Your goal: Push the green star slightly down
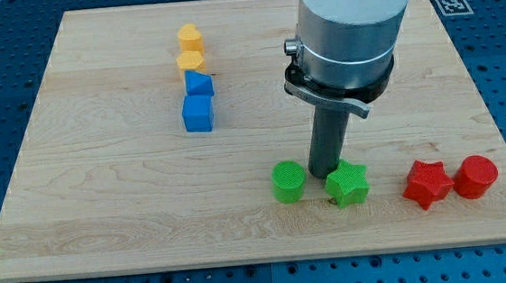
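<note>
The green star lies on the wooden board right of the middle, near the view's bottom. My tip stands just up-left of the star, touching or nearly touching its upper left edge. It sits between the star and the green cylinder, which is just left of it. The arm's grey body hangs over the board above.
A red star and a red cylinder sit at the view's right of the green star. Two yellow blocks and two blue blocks form a column at upper left. The board's bottom edge runs below the star.
</note>
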You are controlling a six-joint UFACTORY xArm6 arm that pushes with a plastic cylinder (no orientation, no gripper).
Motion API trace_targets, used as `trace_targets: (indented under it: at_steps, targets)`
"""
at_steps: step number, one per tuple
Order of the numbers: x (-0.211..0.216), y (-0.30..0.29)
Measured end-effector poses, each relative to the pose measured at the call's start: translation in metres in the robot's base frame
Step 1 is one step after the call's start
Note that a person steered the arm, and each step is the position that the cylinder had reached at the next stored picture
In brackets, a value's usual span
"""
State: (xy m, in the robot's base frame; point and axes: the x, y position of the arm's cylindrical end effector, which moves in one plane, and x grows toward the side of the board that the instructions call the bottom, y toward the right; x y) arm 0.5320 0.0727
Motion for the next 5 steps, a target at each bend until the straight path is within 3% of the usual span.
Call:
trace_targets:
  at_steps: [2, 5]
  targets:
    - [-0.035, 0.001]
    - [-0.012, 0.012]
